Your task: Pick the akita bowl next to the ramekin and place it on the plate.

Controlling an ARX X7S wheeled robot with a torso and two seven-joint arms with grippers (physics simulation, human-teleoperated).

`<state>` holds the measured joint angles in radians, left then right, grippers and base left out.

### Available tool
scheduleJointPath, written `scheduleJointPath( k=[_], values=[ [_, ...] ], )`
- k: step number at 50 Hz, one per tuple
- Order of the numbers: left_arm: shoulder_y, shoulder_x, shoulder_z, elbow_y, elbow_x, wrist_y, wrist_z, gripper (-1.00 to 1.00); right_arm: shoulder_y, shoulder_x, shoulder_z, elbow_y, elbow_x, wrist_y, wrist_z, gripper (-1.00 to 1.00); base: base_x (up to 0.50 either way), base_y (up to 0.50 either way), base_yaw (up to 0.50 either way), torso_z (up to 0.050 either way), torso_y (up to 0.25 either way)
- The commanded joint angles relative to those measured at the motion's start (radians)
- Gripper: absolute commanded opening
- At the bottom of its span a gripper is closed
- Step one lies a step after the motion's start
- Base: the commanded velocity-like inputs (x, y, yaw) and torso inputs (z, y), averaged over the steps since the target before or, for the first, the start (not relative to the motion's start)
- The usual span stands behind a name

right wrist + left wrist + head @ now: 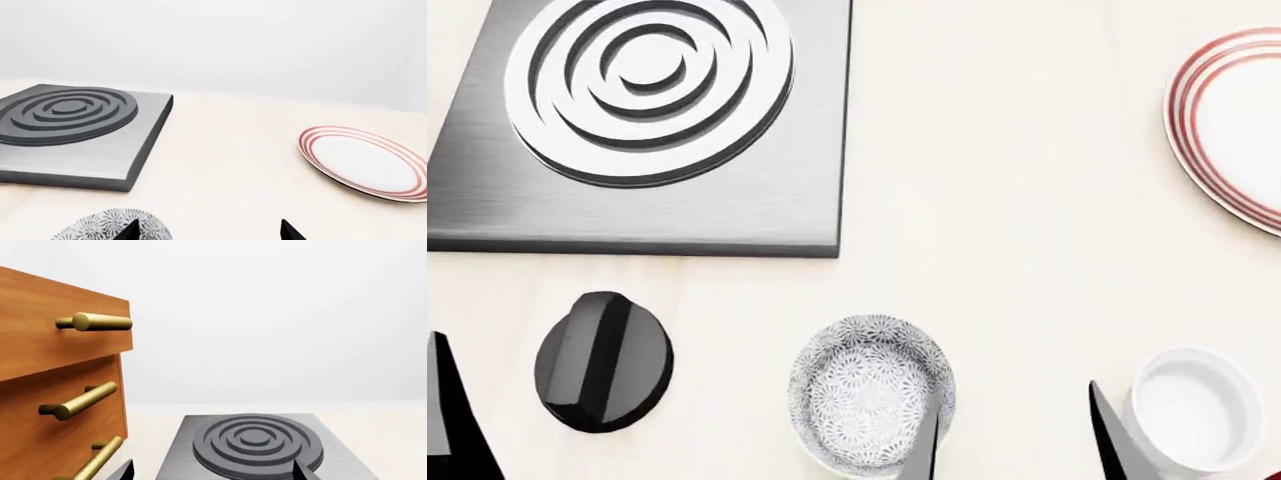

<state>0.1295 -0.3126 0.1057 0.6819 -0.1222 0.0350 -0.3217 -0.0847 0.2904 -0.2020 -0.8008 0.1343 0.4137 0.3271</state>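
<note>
The akita bowl, grey-and-white lacy, sits near the front of the counter; the right wrist view catches its rim. To its right stands the plain white ramekin. The red-ringed plate lies at the far right and shows almost whole in the right wrist view. My right gripper is open and holds nothing; one finger is over the bowl's right rim, the other is close to the ramekin's left side. My left gripper is open and empty, facing the burner.
A grey stove plate with a ringed burner fills the back left. A black knob lies left of the bowl. A wooden drawer front with brass handles stands beside the left gripper.
</note>
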Motion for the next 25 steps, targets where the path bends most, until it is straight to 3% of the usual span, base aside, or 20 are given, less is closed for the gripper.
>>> scheduleJointPath(
  k=[1, 25],
  values=[
    [-0.002, -0.003, 0.006, -0.007, 0.003, 0.004, -0.004, 1.00, 0.025, -0.012, 0.024, -0.042, 0.118, 0.111, -0.027, 1.00, 0.00, 0.00, 0.00, 0.000, 0.000],
    [-0.001, -0.010, 0.017, -0.027, 0.004, 0.015, -0.010, 1.00, 0.105, -0.040, 0.049, 0.130, 0.239, 0.110, -0.092, 1.00, 0.00, 0.00, 0.00, 0.000, 0.000]
  ],
)
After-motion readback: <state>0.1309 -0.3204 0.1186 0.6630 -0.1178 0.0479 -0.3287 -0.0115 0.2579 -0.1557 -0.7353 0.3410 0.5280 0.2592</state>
